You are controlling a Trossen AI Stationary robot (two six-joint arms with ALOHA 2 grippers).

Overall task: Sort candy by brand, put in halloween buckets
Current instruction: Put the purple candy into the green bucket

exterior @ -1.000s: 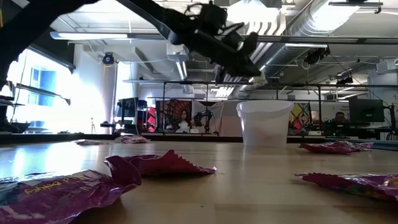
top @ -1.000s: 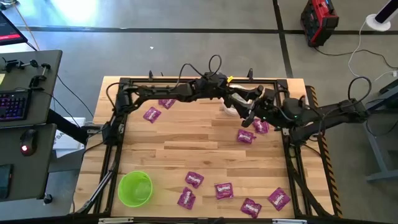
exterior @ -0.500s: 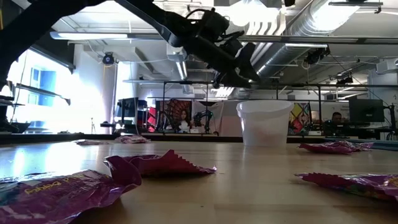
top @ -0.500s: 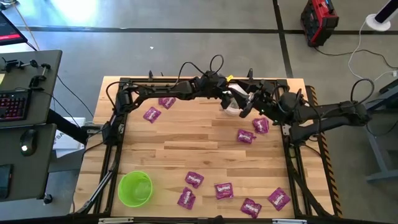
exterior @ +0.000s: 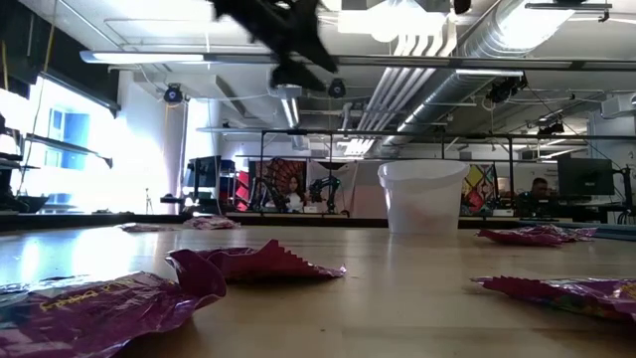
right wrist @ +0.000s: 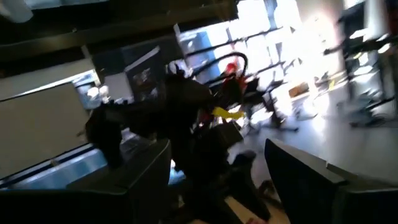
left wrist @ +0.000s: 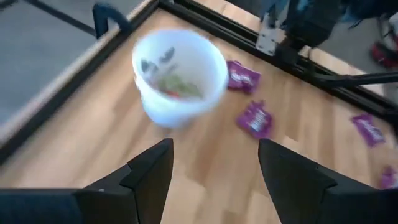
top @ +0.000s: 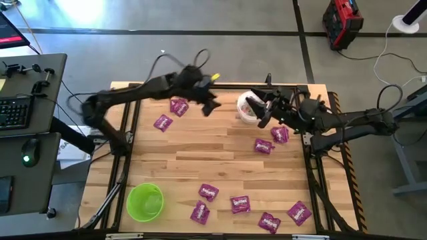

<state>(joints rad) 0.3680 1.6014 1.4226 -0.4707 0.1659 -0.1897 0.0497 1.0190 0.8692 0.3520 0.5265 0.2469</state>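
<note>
The white bucket stands on its base at the table's far side, with small clear-wrapped sweets inside it. The lime green bucket stands at the near left. Purple candy packets lie flat on the wood: two at the far left, two right of the white bucket, several along the near edge. My left gripper hangs open in the air left of the white bucket, nothing between its fingers. My right gripper stands open just right of the white bucket, holding nothing.
A black metal frame runs around the tabletop. A desk with a keyboard stands beyond the table's left edge. The wood between the far packets and the near row is bare. In the low view a packet lies close to the camera.
My left gripper has opened above the white bucket and let go of a small pale sweet. It has then swung up and toward the table's left, away from the bucket. My right gripper has moved a little toward the far edge, closer to the white bucket.
</note>
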